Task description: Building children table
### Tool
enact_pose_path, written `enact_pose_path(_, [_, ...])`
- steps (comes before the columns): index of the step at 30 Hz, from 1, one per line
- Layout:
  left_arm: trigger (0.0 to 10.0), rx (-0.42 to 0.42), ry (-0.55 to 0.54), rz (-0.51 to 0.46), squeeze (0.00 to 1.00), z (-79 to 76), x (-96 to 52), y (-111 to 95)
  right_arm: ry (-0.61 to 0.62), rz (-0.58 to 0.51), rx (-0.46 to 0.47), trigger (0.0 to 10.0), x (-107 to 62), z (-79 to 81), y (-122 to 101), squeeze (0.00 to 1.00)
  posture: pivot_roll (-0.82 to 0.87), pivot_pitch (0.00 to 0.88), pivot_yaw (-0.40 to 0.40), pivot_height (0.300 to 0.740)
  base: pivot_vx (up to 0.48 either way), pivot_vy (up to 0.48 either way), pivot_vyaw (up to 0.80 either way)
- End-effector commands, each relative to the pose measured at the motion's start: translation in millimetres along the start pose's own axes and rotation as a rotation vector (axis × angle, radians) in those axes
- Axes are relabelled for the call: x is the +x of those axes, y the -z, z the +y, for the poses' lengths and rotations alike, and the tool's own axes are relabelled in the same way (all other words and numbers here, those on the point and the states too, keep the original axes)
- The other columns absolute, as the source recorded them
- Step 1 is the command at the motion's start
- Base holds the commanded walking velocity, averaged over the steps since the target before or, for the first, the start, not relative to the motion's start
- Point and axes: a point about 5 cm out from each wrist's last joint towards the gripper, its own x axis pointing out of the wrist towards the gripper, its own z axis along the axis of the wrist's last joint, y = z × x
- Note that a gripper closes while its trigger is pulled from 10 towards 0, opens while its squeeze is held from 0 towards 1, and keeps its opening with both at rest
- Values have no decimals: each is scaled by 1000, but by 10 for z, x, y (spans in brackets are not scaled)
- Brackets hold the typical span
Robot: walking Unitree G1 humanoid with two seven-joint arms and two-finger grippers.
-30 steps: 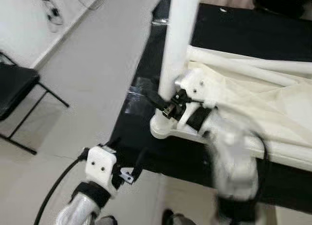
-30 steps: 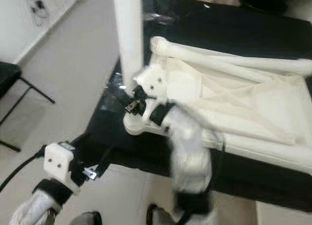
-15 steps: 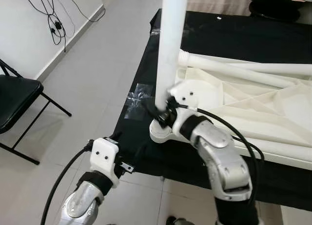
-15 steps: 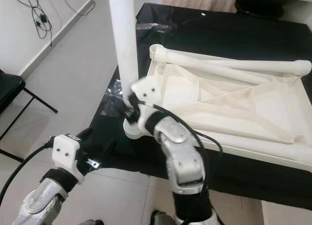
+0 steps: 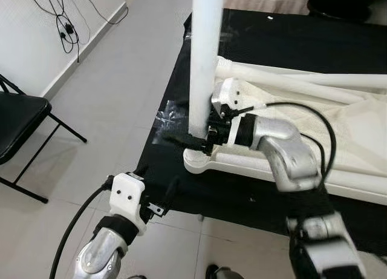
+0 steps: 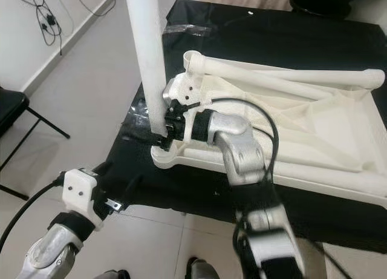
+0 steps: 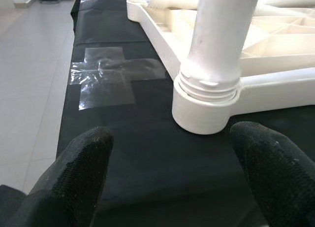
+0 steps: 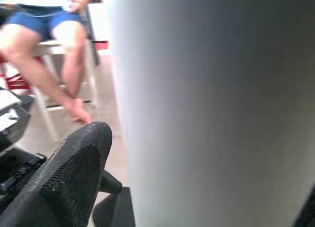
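The white table leg (image 5: 203, 61) stands upright in the corner socket (image 7: 206, 109) of the inverted tabletop (image 6: 290, 140). The right tool (image 5: 199, 140) is open around the leg just above the socket; the left tool (image 7: 167, 182), fingers apart, hangs near, below the socket.

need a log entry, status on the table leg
Right gripper around upright white plastic leg at corner socket. Left gripper open, low, apart. Nothing in the way.
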Motion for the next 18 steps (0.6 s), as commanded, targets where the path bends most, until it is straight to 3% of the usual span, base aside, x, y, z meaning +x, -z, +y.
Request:
enact_pose_path(1, [10000, -5, 6, 17, 0, -35, -36, 8, -96, -32, 15, 10000, 64, -6, -26, 0, 77, 253, -42, 740, 0, 0, 0])
enact_pose_path(6, [10000, -11, 7, 16, 0, -64, -68, -9, -166, -60, 23, 10000, 121, -83, -92, 0, 81, 267, -49, 740, 0, 0, 0])
enact_pose_path(7, [10000, -12, 8, 16, 0, -73, -76, -16, -188, -72, 29, 1020, 139, -85, -106, 0, 83, 273, -51, 740, 0, 0, 0])
enact_pose_path(8, [10000, -12, 8, 16, 0, -73, -76, -16, -188, -72, 29, 1020, 139, -85, -106, 0, 83, 273, -51, 740, 0, 0, 0])
enact_pose_path(9, [10000, -13, 9, 15, 0, -80, -82, -21, -212, -81, 32, 0, 150, -93, -108, 0, 83, 274, -52, 740, 0, 0, 0])
enact_pose_path(18, [10000, -21, 12, 16, 0, -97, -92, -22, -289, -93, 40, 0, 151, -117, -77, 0, 81, 267, -52, 740, 0, 0, 0])
